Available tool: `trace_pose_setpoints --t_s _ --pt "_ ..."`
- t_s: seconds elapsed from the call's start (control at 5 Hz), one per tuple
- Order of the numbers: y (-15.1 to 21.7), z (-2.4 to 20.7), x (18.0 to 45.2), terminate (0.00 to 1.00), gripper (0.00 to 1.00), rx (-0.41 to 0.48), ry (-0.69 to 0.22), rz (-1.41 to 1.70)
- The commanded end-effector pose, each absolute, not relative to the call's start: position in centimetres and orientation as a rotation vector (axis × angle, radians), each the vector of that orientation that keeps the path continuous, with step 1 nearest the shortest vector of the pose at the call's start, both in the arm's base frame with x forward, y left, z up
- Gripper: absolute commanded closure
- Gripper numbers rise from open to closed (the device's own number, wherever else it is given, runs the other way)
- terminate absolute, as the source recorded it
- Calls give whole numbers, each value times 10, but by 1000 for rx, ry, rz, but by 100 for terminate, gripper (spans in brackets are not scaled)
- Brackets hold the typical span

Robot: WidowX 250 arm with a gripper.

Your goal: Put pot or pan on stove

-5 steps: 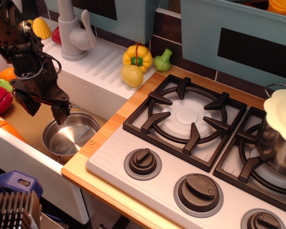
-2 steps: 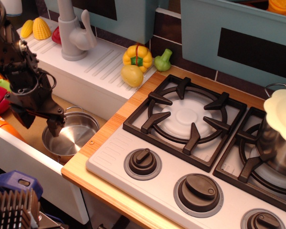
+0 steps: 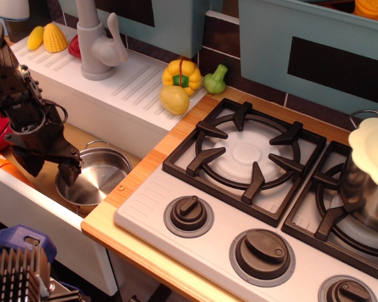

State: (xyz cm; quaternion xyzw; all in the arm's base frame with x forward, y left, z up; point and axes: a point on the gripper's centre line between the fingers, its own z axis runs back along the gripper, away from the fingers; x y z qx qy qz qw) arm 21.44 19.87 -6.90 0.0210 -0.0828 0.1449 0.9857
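Steel pot [image 3: 96, 179] sat in the sink recess [image 3: 50, 165], left of the wooden counter [image 3: 138, 189] and the stove [image 3: 252, 182]. Black gripper [image 3: 63, 170] hung at the pot's left rim; its jaws were spread wide.

white faucet [image 3: 97, 39], yellow pepper [image 3: 181, 73], lidded pot [image 3: 368, 179]

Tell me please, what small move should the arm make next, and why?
Probably lower the tool slightly and close it on the left rim of the small shiny steel pot. The pot sits in the sink beside the silver-grey cooktop, not visibly gripped; the left burner is free.
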Motion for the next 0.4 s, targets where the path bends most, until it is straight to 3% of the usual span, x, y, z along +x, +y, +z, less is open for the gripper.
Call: trace_pose_setpoints --t_s 0.0,0.2 --pt "204 -72 225 0 100 4 -198 320" --pt "198 -70 226 0 100 0 -219 321"
